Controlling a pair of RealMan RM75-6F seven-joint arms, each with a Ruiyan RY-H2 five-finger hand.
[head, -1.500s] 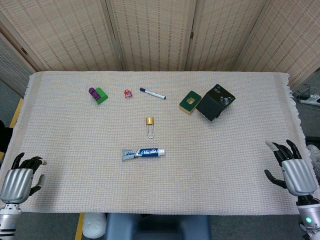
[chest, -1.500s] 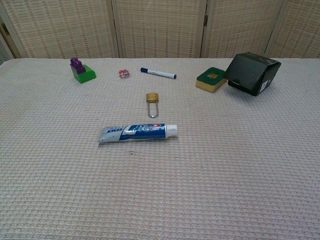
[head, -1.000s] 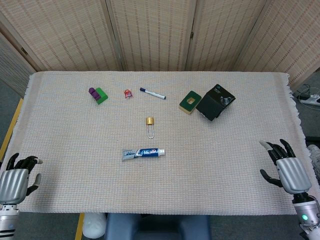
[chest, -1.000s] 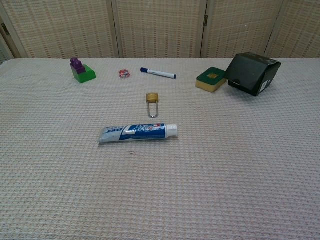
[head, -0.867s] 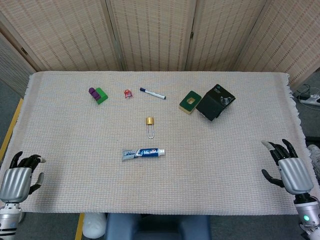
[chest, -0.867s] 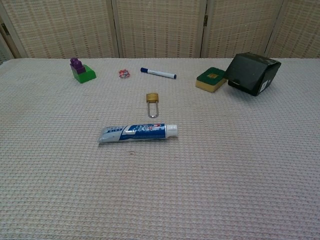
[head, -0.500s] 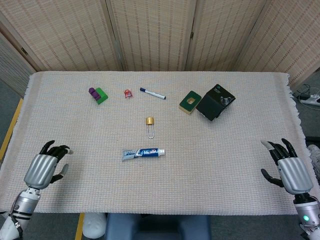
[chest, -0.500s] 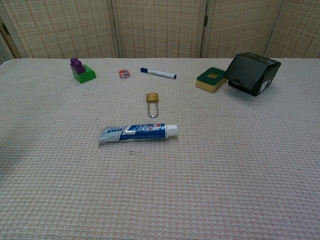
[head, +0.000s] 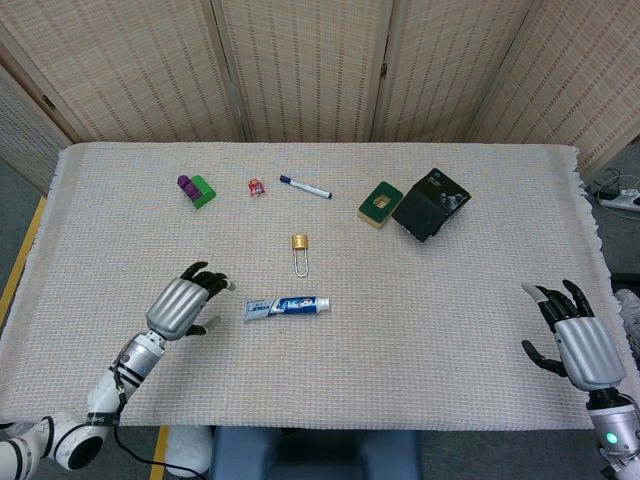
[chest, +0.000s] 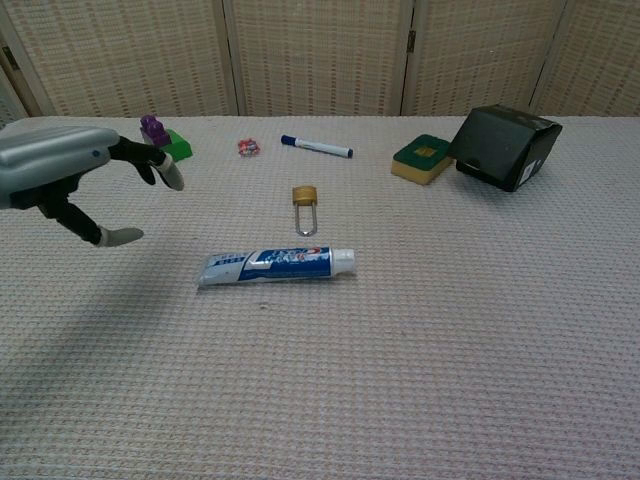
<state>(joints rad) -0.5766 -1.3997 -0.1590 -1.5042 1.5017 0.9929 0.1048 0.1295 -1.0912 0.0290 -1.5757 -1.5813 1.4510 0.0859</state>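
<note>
My left hand hovers open over the cloth just left of the toothpaste tube, fingers apart and holding nothing; in the chest view the left hand shows at the upper left, with the toothpaste tube to its right. My right hand stays open at the table's right front edge, far from every object and outside the chest view. A brass padlock lies just beyond the tube.
Along the back lie a green and purple block, a small red item, a marker pen, a green-topped sponge and a black box. A folding screen stands behind the cloth-covered table.
My left hand has moved from the table's left front corner rightward and inward, ending close beside the toothpaste tube and entering the chest view. The right hand has barely moved.
</note>
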